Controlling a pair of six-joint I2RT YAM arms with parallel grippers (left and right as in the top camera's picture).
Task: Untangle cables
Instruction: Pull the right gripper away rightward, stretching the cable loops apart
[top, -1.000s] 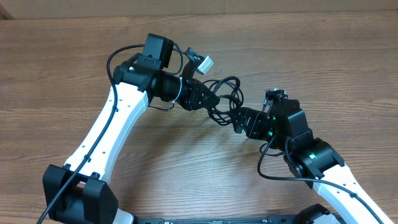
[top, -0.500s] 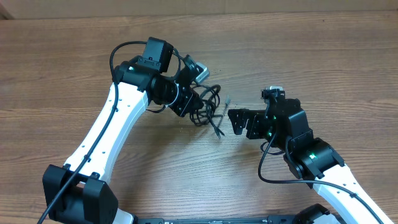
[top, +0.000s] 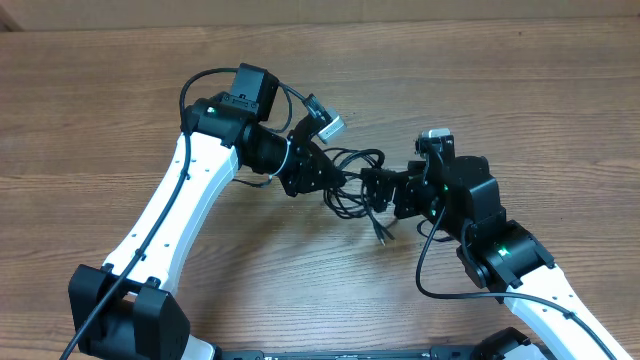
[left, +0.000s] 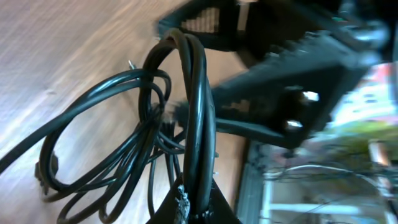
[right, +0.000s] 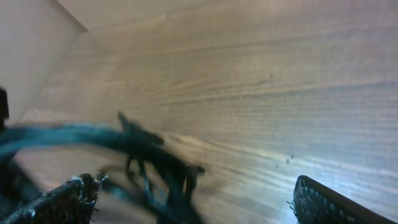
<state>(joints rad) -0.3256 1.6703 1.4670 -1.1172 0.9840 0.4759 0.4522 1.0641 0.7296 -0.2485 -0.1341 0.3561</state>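
Near the counter's (top: 480, 90) middle, the cables (top: 360, 157) are clamped in the left pincer (top: 330, 178); the right pincer (top: 378, 186) is spread apart at the tangle. One single strand should be gripped and drawn away slowly.

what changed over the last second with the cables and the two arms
The left pincer swung the cables back rightward after pulling them away, and the right pincer moved in, so strands now lie between its jaws. One plug end now trails toward the robot's base. Unchanged: left pincer shut on the cables, right pincer open.
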